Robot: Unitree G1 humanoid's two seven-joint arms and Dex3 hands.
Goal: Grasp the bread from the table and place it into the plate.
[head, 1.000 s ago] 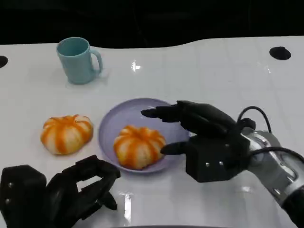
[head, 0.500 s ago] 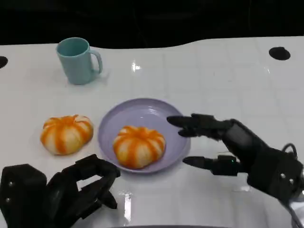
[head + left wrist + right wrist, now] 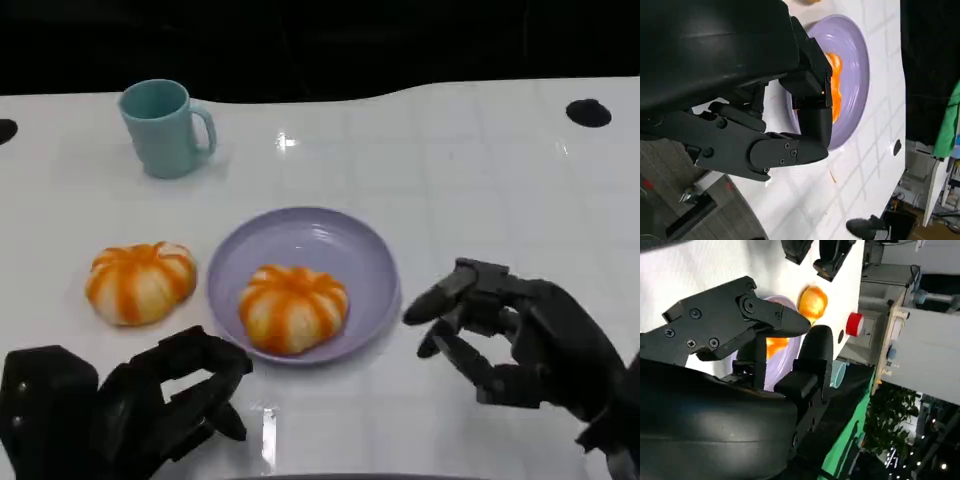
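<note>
- Head view: a purple plate point(image 3: 372, 262) sits in the middle of the white table point(image 3: 480, 170).
- One orange and white bread point(image 3: 293, 307) lies in the plate, at the side nearest the robot.
- A second bread point(image 3: 140, 281) lies on the table, just beside the plate on its left. It does not touch the plate.
- A blue mug point(image 3: 164, 127) stands upright far back on the left, well apart from the plate.
- The right hand point(image 3: 520, 335) is near the right edge of the plate. It holds nothing. Its fingers point(image 3: 440, 293) are partly curled in and point toward the plate, but they do not touch it.
- The left hand point(image 3: 130, 400) is at the near edge of the table, in front of the second bread. Its fingers point(image 3: 215, 365) are curled in and hold nothing.
- Left wrist view: the plate point(image 3: 855, 75) shows past the black fingers point(image 3: 790, 150), with a bit of the bread point(image 3: 836, 92) in it.
- Right wrist view: the second bread point(image 3: 812, 301) and part of the plate point(image 3: 785, 360) show past the fingers point(image 3: 755, 315).
</note>
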